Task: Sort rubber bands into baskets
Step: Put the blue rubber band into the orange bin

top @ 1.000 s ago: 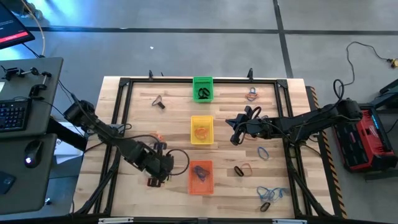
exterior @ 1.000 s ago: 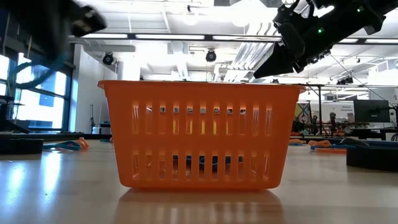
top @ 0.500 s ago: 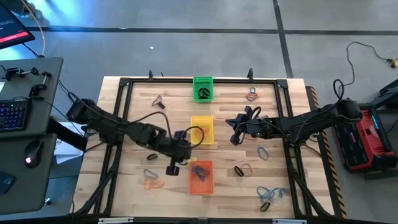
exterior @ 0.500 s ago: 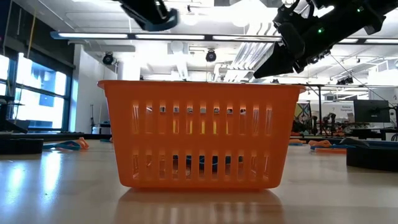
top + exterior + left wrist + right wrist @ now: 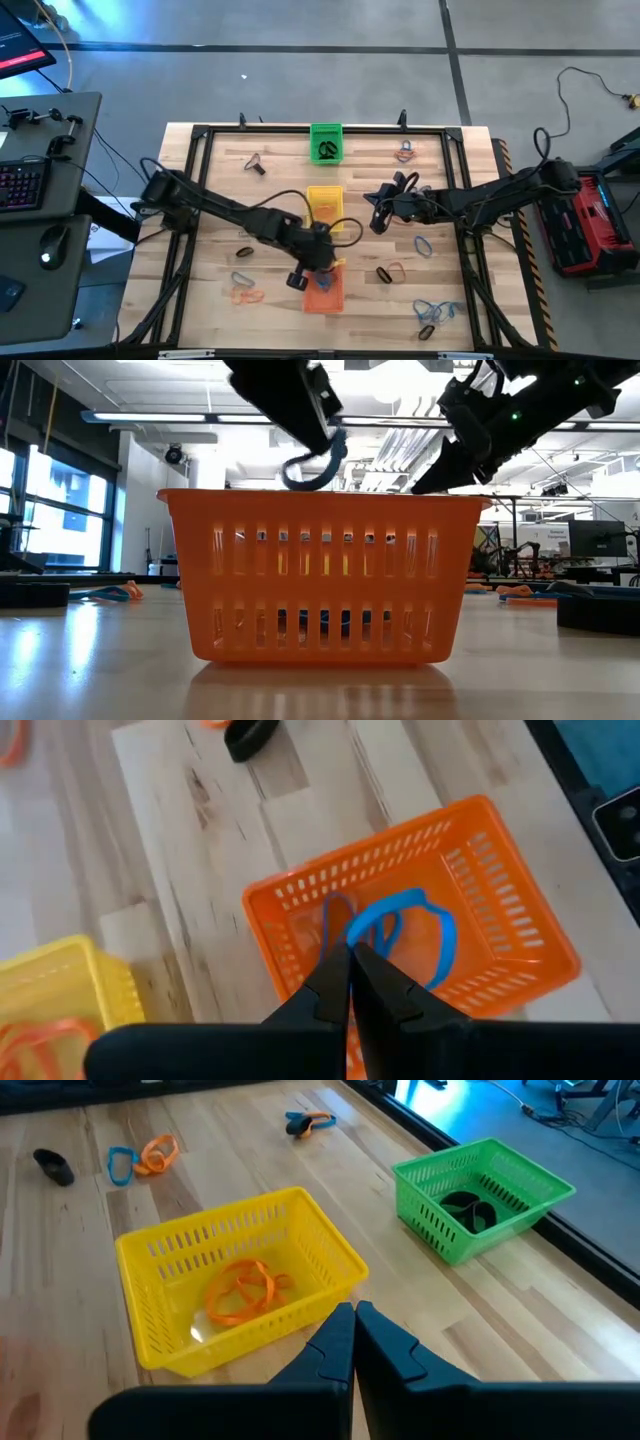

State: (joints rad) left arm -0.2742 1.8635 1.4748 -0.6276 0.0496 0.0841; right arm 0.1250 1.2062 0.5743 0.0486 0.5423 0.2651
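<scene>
Blue rubber band (image 5: 415, 925) is dangling right over the orange basket (image 5: 520, 935), pinched in the left tool (image 5: 349, 960), whose fingers are fully closed on it. Just behind the orange basket sits the yellow basket (image 5: 165, 1255) holding orange bands (image 5: 245, 1295); the right tool (image 5: 354, 1320), clamped together and empty, hovers beside it. Past that, the green basket (image 5: 520, 1175) has black bands (image 5: 468, 1207). Loose bands (image 5: 438, 312) lie on the tabletop (image 5: 220, 180) off to the orange basket's side.

- Orange basket (image 5: 320, 575): contents masked by its slatted wall in the low view; only dark and blue traces show through.
- Green basket (image 5: 326, 142): dark contents too small to count from above.
- Yellow basket (image 5: 60, 995): cut off by the left wrist picture's edge.
</scene>
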